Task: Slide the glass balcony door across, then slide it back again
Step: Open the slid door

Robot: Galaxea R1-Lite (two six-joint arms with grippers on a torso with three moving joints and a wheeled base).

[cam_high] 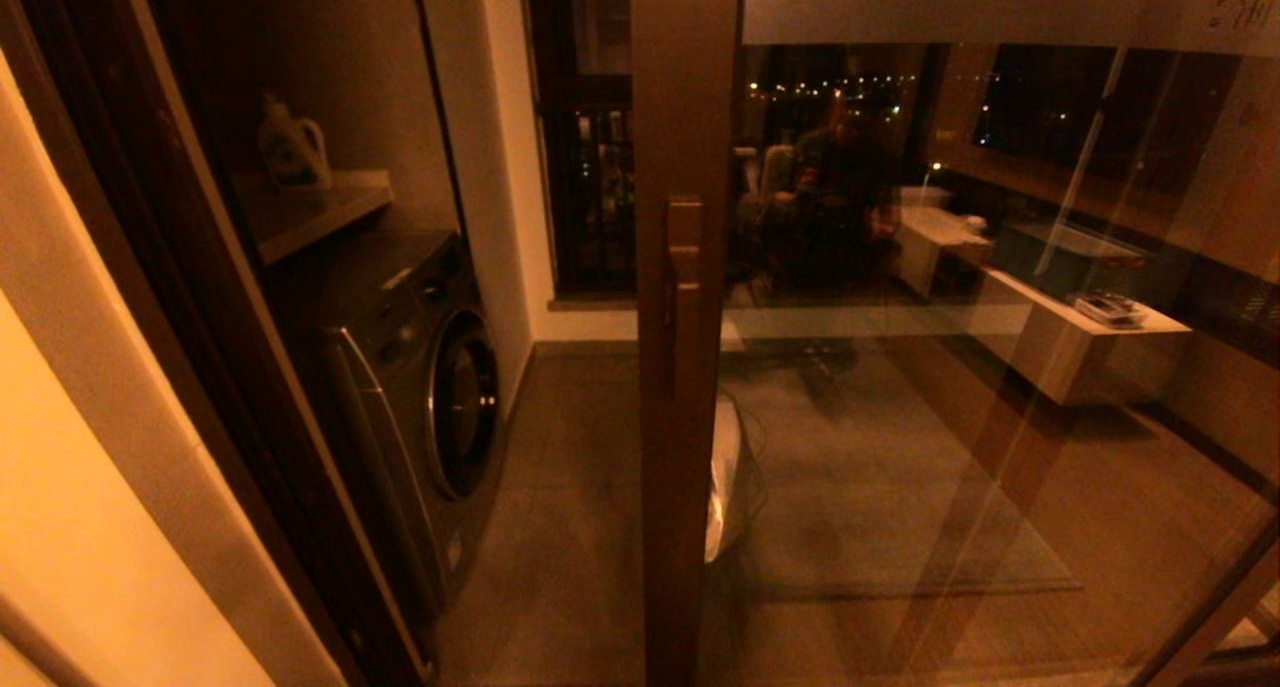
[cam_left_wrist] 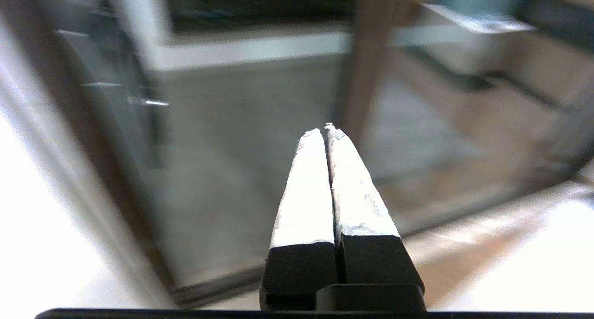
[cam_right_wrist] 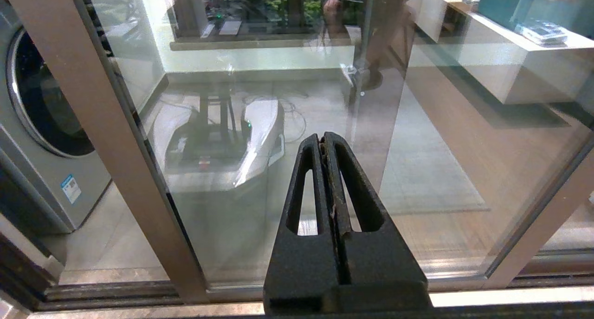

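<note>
The glass balcony door (cam_high: 960, 367) stands partly slid aside, its wooden stile (cam_high: 685, 387) and pull handle (cam_high: 684, 277) at centre, leaving a gap at left onto the washing machine (cam_high: 420, 387). Both the left gripper (cam_left_wrist: 325, 129) and right gripper (cam_right_wrist: 322, 140) are closed on nothing, clear of the door.

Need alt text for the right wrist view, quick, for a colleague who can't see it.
The right claw, shut and holding nothing, points at the glass balcony door without touching it. The door's wooden stile runs diagonally beside it, with a washing machine beyond the opening.
</note>
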